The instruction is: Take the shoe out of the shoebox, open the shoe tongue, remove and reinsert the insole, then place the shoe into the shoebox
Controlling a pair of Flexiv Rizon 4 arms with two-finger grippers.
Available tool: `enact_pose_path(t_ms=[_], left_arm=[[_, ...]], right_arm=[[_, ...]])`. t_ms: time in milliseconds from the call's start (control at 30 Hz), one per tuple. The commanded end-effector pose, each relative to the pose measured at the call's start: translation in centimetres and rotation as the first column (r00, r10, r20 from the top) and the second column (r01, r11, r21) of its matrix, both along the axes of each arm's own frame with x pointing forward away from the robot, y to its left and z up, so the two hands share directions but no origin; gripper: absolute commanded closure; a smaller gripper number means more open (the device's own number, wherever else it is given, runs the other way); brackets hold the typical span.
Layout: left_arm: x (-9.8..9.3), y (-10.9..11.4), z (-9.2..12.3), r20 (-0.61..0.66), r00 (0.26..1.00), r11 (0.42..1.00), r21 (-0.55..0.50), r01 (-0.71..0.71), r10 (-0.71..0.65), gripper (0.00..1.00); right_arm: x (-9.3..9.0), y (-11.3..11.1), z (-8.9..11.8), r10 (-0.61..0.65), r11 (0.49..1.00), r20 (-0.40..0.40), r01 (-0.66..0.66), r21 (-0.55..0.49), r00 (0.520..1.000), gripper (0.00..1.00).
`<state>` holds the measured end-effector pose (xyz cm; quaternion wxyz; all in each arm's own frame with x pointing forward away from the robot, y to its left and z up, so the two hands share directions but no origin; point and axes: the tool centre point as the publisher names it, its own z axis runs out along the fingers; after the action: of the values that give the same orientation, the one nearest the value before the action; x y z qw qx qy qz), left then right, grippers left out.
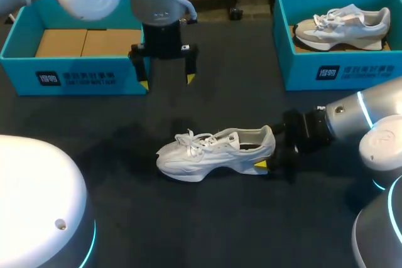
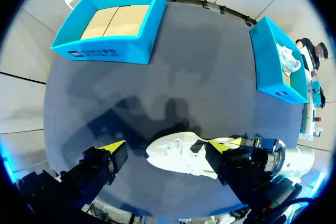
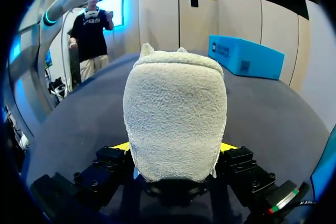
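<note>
Shoe [image 1: 207,152] in right claw [image 1: 270,154] | left shoebox [image 1: 75,78]: cardboard [image 1: 88,42] | right shoebox [image 1: 339,72]: second shoe [image 1: 342,26]

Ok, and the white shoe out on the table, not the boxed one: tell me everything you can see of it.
The white shoe is a low trainer with white laces, a thick pale sole and a fuzzy, towel-like heel; its opening looks dark inside. It stands upright on its sole on the dark table, near the middle, toe toward my left side. My right tool clamps the heel from both sides. Nothing else touches it.
</note>
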<state>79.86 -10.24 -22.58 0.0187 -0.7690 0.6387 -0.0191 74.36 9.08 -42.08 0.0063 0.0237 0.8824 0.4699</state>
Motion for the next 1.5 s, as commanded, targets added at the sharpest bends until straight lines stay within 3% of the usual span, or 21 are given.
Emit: enact_pose_path(t_ms=[33, 300, 900, 1500], left_arm=[[-0.1, 0.0, 0.0, 0.001, 1.0, 1.0, -0.001, 0.0, 0.0, 0.0], [-0.6, -0.3, -0.5, 0.003, 1.0, 1.0, 0.01, 0.003, -0.004, 0.0], [-3.8, -7.3, -4.1, -0.067, 0.979, 0.98, 0.026, 0.196, -0.194, 0.0], [-6.0, -11.9, -7.7, -0.117, 0.945, 0.949, 0.048, 0.313, -0.306, 0.0]], right_arm=[[0.0, 0.0, -0.1, -0.001, 1.0, 0.001, 0.001, -0.003, 1.0, 1.0], [0.0, 0.0, -0.1, -0.001, 1.0, 0.001, 0.001, -0.003, 1.0, 1.0], [0.0, 0.0, -0.1, -0.001, 1.0, 0.001, 0.001, -0.003, 1.0, 1.0], [0.0, 0.0, -0.1, -0.001, 1.0, 0.001, 0.001, -0.003, 1.0, 1.0]])
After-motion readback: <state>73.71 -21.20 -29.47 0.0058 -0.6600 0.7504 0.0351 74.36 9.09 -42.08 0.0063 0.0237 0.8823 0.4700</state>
